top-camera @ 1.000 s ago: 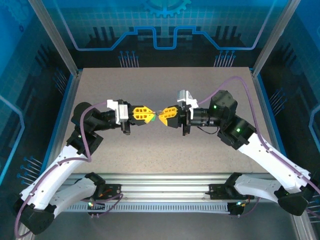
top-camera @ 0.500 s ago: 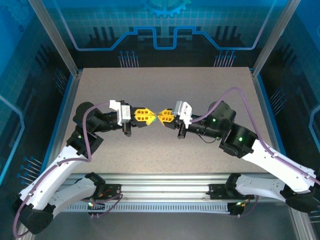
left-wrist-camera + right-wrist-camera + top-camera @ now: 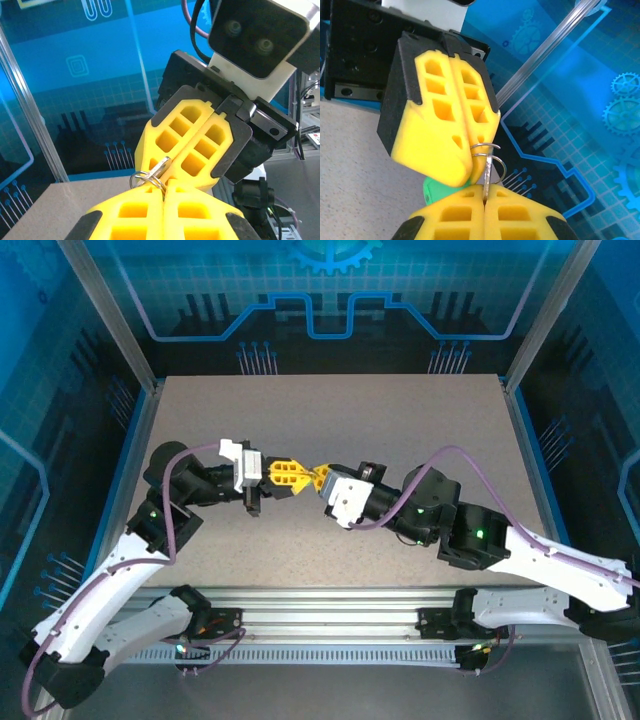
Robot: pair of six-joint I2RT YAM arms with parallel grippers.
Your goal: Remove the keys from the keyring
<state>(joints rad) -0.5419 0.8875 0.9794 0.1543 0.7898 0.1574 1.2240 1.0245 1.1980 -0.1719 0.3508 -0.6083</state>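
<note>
Above the middle of the table my two grippers meet tip to tip. My left gripper is shut on the thin wire keyring, which is pinched at its yellow fingertips. My right gripper is shut on a flat silver key that is threaded on the ring. The key stands edge-on between the right gripper's pads. In the right wrist view a rounded green piece hangs just below the ring, mostly hidden behind the left fingers.
The tan tabletop lies below both grippers, bounded by metal frame posts and blue panel walls. A rail with the arm bases runs along the near edge. The right arm's purple cable loops over its wrist.
The right arm has swung its wrist left and toward the near edge and rolled the gripper over while still gripping the key. The left gripper has barely moved and keeps the ring.
</note>
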